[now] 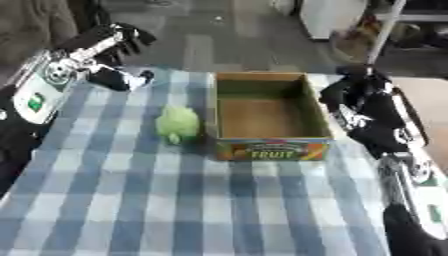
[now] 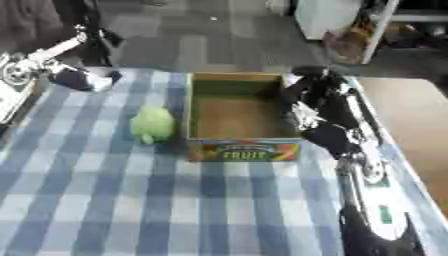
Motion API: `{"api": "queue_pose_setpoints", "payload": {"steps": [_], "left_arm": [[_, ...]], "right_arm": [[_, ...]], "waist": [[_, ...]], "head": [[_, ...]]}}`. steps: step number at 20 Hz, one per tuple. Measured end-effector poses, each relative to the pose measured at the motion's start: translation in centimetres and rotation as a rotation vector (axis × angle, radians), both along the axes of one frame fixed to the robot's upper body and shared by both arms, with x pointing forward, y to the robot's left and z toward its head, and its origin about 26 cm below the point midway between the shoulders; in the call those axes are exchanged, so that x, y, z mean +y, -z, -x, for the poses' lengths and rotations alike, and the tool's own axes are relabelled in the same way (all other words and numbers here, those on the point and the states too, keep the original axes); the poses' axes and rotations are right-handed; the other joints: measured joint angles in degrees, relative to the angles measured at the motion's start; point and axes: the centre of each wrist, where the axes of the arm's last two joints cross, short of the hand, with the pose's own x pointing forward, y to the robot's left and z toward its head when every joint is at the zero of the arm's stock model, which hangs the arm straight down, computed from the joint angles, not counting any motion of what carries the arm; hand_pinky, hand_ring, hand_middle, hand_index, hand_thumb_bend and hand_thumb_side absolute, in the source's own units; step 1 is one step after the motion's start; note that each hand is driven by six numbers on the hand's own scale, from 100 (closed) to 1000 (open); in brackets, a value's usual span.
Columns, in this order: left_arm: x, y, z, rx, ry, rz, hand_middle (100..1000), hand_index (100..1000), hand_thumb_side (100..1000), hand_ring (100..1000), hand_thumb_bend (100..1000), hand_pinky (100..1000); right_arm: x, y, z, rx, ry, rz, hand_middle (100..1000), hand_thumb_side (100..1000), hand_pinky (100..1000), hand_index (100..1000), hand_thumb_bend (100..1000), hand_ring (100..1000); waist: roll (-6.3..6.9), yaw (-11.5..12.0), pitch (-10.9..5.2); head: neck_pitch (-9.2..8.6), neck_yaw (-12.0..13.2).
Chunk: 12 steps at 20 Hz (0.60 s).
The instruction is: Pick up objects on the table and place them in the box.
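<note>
Apparently soft and light: one green object, rounded and lumpy, perhaps a plush or leafy thing, lying on the blue-checked table just beside the left wall of the box. Likely to give under the fingers rather than slip or break; best taken across its widest middle, from above or from the side away from the box, so as not to knock the cardboard. Hard to say more of its surface.

Counted: one green object, one cardboard box with "FRUIT" on its front, open at the top and holding nothing visible. No other loose thing to be made out on the cloth.

Left robot hand near the far left corner of the table, well apart from the green object; fingers seemingly open, holding nothing visible, though too dark to be sure. Right robot hand at the right wall of the box, by its rim, fingers bent downward; impossible to tell whether closed or relaxed, and nothing seen in it.

Probably nearest for the pick: the left robot hand, with a short carry over the box wall afterwards.
</note>
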Motion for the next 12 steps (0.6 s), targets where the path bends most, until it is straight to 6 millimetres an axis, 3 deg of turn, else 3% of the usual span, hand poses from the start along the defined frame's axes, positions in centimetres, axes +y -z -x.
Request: {"api": "queue_pose_setpoints", "payload": {"steps": [5, 12], "left_arm": [[0.1, 0.7, -0.2, 0.033, -0.012, -0.079, 797, 906, 269, 770, 543, 738], [-0.6, 2.1, -0.6, 0.089, 0.003, -0.117, 835, 923, 419, 801, 555, 759]], "right_arm": [[0.0, 0.1, 0.0, 0.005, -0.001, 0.002, 467, 100, 587, 711, 302, 588], [0.0, 0.1, 0.0, 0.005, -0.002, 0.001, 467, 100, 587, 711, 302, 588]], "waist": [[0.00, -0.39, 0.00], [-0.08, -0.84, 0.11]], "head": [[0.00, 0.10], [-0.03, 0.28]]}}
